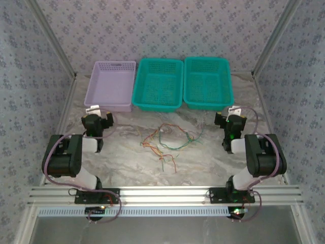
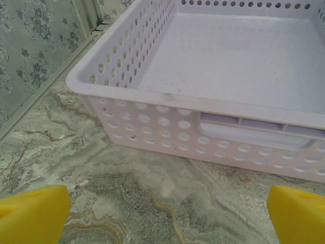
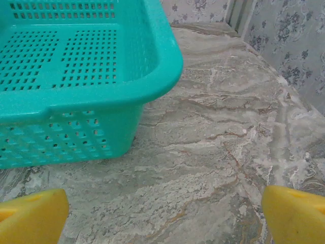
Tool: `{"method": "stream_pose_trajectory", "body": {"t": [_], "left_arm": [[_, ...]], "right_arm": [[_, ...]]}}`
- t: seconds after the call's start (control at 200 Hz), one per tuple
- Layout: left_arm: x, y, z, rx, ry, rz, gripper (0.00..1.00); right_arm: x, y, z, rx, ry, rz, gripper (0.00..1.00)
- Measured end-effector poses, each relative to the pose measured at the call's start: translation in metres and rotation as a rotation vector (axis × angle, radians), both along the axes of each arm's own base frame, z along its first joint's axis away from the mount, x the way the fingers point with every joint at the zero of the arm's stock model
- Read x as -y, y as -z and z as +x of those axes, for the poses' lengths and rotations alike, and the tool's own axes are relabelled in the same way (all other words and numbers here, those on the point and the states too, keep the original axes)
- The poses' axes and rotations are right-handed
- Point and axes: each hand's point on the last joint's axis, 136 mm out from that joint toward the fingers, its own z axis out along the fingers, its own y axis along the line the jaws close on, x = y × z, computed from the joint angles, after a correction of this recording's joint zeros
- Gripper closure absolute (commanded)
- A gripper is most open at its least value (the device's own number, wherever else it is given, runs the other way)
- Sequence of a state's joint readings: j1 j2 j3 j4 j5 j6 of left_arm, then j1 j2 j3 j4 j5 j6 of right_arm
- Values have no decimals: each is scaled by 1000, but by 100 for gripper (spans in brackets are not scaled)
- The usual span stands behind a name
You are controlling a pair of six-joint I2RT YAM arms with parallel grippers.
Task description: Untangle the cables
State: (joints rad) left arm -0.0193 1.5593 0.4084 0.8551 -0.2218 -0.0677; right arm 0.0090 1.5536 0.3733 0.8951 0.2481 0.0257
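The cables (image 1: pixel 165 142) lie in a loose tangle of thin orange, red, green and dark wires on the marble table, midway between the two arms. My left gripper (image 1: pixel 98 115) sits to their left, in front of the lilac basket, and is open: its yellow fingertips (image 2: pixel 33 213) stand wide apart over bare table. My right gripper (image 1: pixel 229 117) sits to the right of the tangle, near the right teal basket, also open with yellow fingertips (image 3: pixel 297 216) spread and nothing between them.
Three baskets line the back: a lilac basket (image 1: pixel 112 86) on the left (image 2: pixel 193 104), a teal basket (image 1: pixel 158 84) in the middle, another teal basket (image 1: pixel 208 81) on the right (image 3: pixel 76 99). Patterned walls close in the table on both sides.
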Motion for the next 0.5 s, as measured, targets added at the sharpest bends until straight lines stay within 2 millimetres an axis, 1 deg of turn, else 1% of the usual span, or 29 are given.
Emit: {"method": "stream_pose_trajectory", "body": {"t": [0.5], "left_arm": [[1, 2, -1, -11, 8, -3, 0]], "right_arm": [[-1, -2, 0, 3, -6, -7, 0]]}}
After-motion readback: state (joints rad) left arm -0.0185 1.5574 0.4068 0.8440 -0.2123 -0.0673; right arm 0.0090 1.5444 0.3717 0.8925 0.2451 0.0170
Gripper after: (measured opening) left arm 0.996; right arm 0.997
